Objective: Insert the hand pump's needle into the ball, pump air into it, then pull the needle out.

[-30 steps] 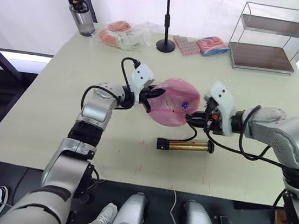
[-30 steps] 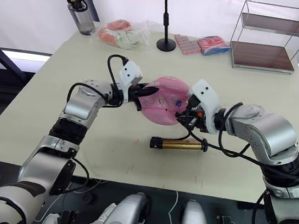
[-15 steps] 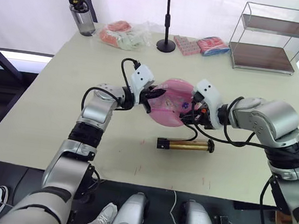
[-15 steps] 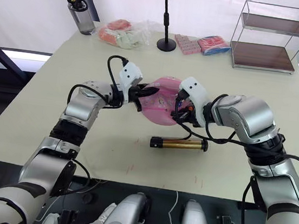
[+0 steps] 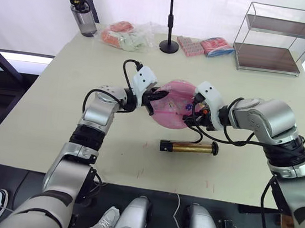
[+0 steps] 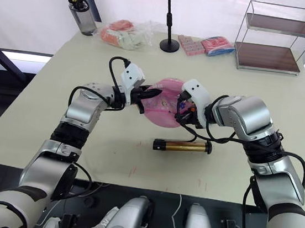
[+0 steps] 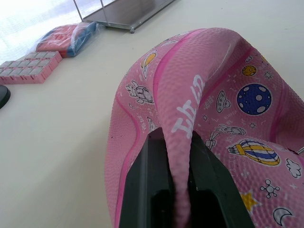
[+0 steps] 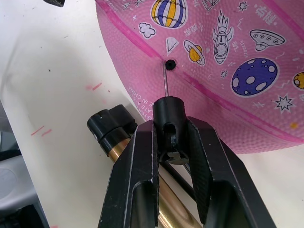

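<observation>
The ball point(image 5: 175, 104), soft pebbled pink rubber, sits mid-surface point(image 5: 47, 107), slack enough that the left gripper point(image 7: 176, 190) is clenched on a pinched fold. It should dent easily. The bronze hand pump point(image 5: 188, 148) lies beside it, rigid. The right gripper point(image 8: 172, 156) clasps the needle point(image 8: 165, 80) by its black fitting, tip at the valve; thin, likely bendable.

Bottle point(image 5: 78, 9), packets point(image 5: 124, 35), stand pole point(image 5: 170, 19), wire shelf point(image 5: 273, 39).

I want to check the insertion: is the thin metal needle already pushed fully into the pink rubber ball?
No. The thin metal needle shows nearly its full length, its tip just at the pink rubber ball's black valve hole.
</observation>
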You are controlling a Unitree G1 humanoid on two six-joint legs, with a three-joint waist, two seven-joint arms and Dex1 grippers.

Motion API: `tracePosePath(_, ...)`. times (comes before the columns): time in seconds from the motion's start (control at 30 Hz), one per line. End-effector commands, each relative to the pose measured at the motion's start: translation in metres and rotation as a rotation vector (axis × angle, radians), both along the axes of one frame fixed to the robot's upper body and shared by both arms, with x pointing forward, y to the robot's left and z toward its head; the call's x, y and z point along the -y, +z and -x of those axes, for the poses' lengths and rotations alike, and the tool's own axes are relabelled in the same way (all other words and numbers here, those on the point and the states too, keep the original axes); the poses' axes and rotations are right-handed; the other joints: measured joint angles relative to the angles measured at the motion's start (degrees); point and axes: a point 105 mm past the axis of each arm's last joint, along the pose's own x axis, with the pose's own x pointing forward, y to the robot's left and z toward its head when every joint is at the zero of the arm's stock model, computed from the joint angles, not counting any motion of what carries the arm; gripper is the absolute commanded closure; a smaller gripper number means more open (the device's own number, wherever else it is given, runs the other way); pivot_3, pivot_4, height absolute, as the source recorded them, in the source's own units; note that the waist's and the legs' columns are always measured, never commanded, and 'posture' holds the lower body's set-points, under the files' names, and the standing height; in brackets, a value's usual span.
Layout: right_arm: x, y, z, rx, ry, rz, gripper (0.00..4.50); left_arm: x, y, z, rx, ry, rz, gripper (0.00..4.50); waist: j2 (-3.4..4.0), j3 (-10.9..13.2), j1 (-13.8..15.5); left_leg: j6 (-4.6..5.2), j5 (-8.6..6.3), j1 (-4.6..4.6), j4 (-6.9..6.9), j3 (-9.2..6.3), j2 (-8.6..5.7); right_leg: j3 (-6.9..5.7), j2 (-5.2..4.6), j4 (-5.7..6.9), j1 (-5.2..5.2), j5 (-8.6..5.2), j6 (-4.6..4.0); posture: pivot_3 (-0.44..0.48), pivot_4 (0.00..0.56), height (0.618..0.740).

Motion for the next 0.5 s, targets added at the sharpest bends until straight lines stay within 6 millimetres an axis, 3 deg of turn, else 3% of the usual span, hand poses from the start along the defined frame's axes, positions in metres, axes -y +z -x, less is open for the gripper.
tracePosePath(0.03, -0.004, 0.000, -0.001, 0.009, 0.007, 0.012, 4.15, 0.009, -0.006, 0.006, -0.012, -0.039, -0.005, 4.48, 0.00, 0.0, 0.0, 0.00, 0.00, 0.00, 0.00, 0.00, 0.00, 0.00, 0.00, 0.00, 0.00, 0.00, 0.00, 0.000, 0.150, 0.736)
tracePosePath(0.5, 0.007, -0.011, -0.002, -0.026, -0.036, 0.040, 4.15, 0.006, -0.007, 0.005, -0.013, -0.027, -0.003, 4.48, 0.01, 0.0, 0.0, 0.00, 0.00, 0.02, 0.00, -0.01, 0.00, 0.00, 0.00, 0.01, 0.02, 0.00, 0.00, 0.000, 0.150, 0.736)
